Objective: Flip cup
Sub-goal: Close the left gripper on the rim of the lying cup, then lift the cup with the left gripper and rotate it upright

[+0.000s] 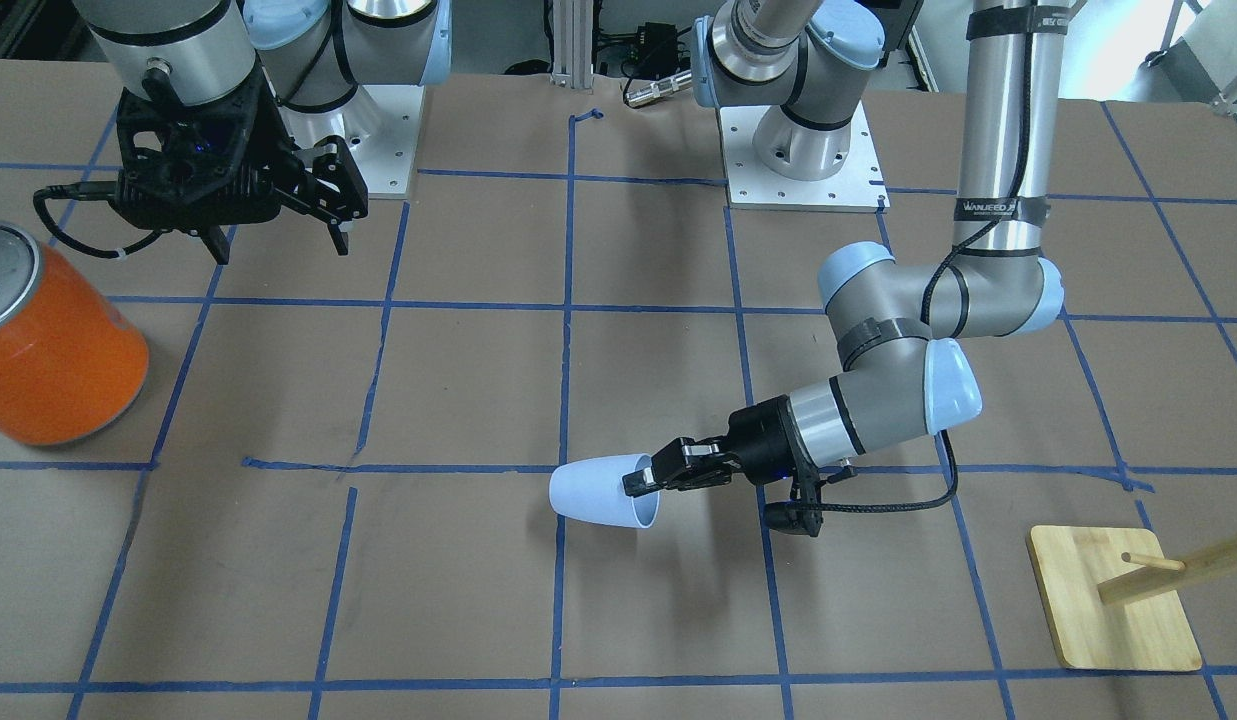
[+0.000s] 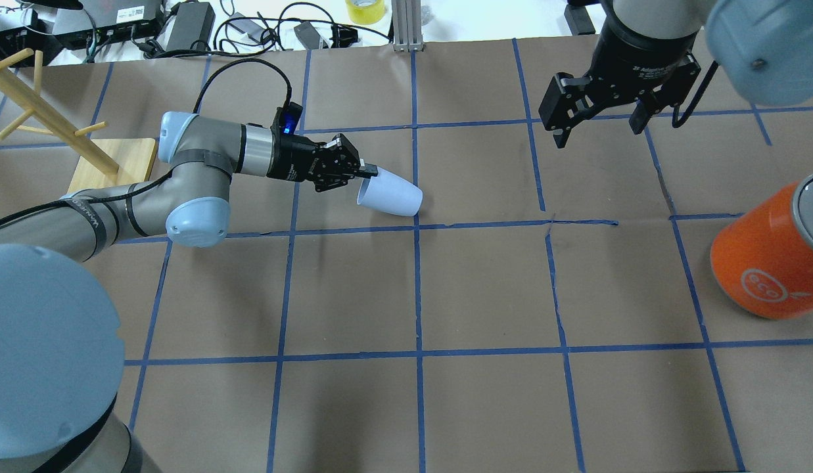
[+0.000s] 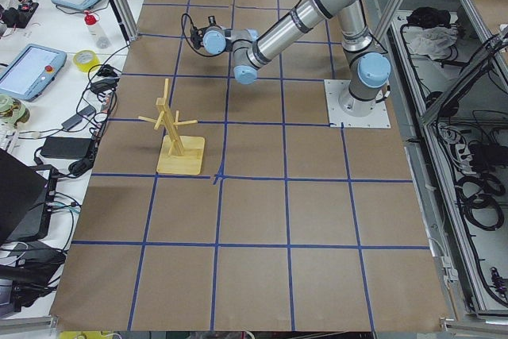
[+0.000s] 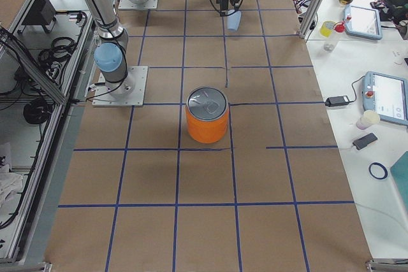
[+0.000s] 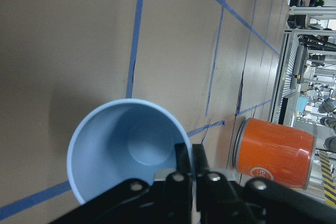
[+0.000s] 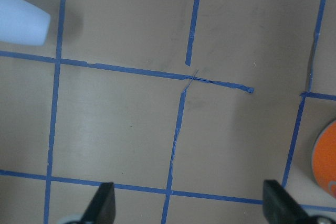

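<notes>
The pale blue cup (image 1: 598,492) lies tilted on its side, mouth toward my left arm. It also shows in the overhead view (image 2: 392,195), in the left wrist view (image 5: 123,153) and as a small pale shape in the exterior right view (image 4: 234,21). My left gripper (image 1: 640,482) is shut on the cup's rim, one finger inside the mouth and one outside (image 2: 370,172) (image 5: 190,167). The cup's base end shows at the top left of the right wrist view (image 6: 21,23). My right gripper (image 2: 597,128) hangs open and empty above the table, far from the cup (image 1: 278,245).
A large orange can (image 2: 771,256) with a silver lid stands at the right edge of the overhead view (image 1: 48,340) (image 4: 206,116). A wooden peg stand (image 2: 110,161) on a square base (image 3: 178,144) sits near my left arm (image 1: 1113,600). Blue tape lines grid the brown table.
</notes>
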